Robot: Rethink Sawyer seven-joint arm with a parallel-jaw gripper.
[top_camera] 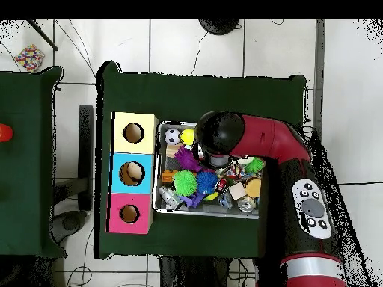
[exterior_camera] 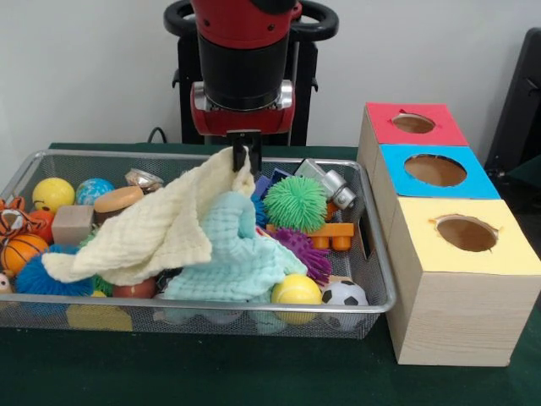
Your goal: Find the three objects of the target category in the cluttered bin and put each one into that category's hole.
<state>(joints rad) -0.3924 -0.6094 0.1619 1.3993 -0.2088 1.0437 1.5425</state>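
Pinching a corner of the pale yellow cloth (exterior_camera: 152,233), the end effector (exterior_camera: 246,157) hangs over the far rim of the bin (exterior_camera: 376,254), its dark fingers drawn together on the fabric so that the cloth trails down toward 8 o'clock across the clutter. Lifting it this way looks meant to uncover what lies beneath, since the cloths blanket much of the basket's middle. A mint-green cloth (exterior_camera: 232,258) lies just beside it, partly under it, and likely hides more.

An orange striped plush toy (exterior_camera: 15,218) shows at the bin's 9 o'clock edge in the front view, pressed against the mesh beside a yellow ball (exterior_camera: 52,194) and a small basketball (exterior_camera: 21,250); whether other plush toys lie under the fabric cannot be told. Spiky pom balls, green (exterior_camera: 294,203) and purple (exterior_camera: 304,252), sit uncovered near the middle.

On the green desk (exterior_camera: 254,372), the red-topped box's hole (exterior_camera: 413,123) stands at 3 o'clock from the end effector, open and unobstructed, well apart from the striped toy, so any carry must cross the whole bin.
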